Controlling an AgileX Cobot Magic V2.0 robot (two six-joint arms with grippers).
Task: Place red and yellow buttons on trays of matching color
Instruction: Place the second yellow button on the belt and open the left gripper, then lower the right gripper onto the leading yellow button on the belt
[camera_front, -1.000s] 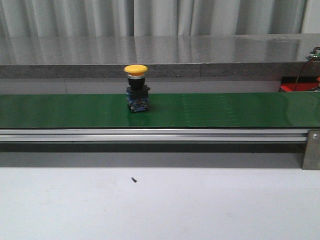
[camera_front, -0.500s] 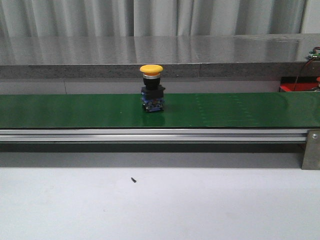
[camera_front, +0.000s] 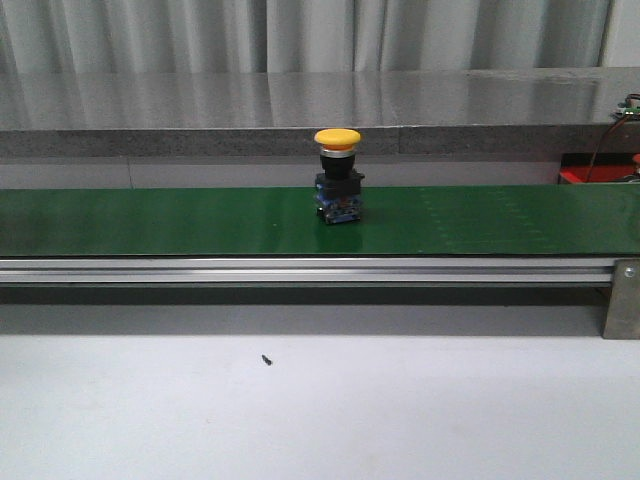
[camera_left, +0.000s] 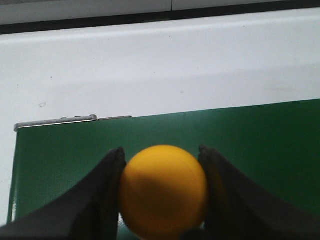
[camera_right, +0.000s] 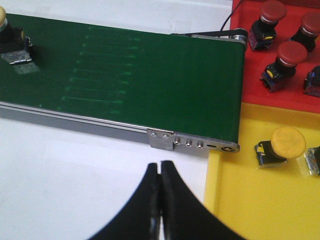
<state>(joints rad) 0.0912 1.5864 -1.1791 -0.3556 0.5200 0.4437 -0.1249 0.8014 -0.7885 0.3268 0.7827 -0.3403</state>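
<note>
the left claw (camera_left: 162, 195) hugs a yellow button (camera_left: 162, 197). the right claw (camera_right: 160, 172) is clenched, empty; open it early for the belt button (camera_front: 338, 176) mid-frame.

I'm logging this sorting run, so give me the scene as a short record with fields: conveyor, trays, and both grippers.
conveyor: green belt carrying one upright yellow button
left gripper: closed around a yellow button above the belt
right gripper: shut, empty, over the white table near the belt's end
red tray: at least three red buttons
yellow tray: one yellow button standing upright, another partly in view
</note>
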